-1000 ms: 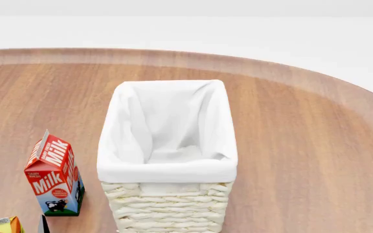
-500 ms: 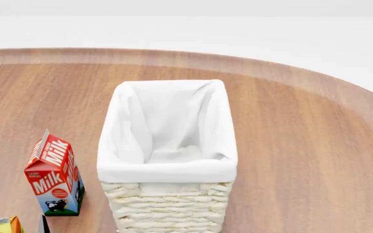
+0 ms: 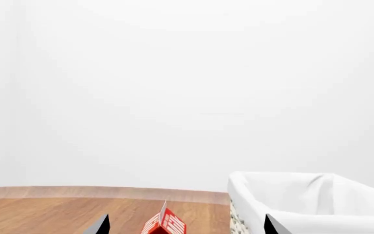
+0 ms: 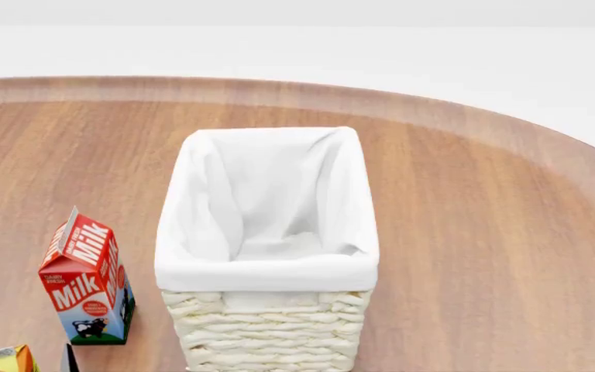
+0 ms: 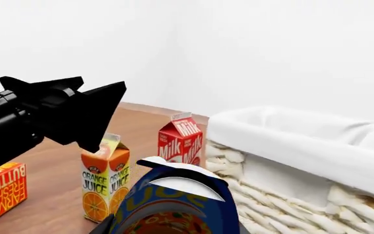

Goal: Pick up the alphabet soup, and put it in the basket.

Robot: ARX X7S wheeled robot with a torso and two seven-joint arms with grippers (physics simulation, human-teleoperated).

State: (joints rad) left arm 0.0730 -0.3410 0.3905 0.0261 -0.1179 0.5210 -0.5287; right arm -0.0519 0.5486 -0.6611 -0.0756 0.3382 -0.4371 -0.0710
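Observation:
The alphabet soup, a can with a blue label, fills the bottom of the right wrist view. My right gripper is shut on it, and one dark finger shows at its side. The can is out of the head view. The basket, cream wicker with a white cloth lining, stands mid-table with nothing in it; its wall is just beyond the can. My left gripper is open, its fingertips on either side of the milk carton's top, short of it. The basket's lining lies beside it.
A milk carton stands left of the basket, and an orange juice carton's corner shows near the head view's bottom edge. The right wrist view shows the orange juice carton, the milk carton, a butter box and the black left arm.

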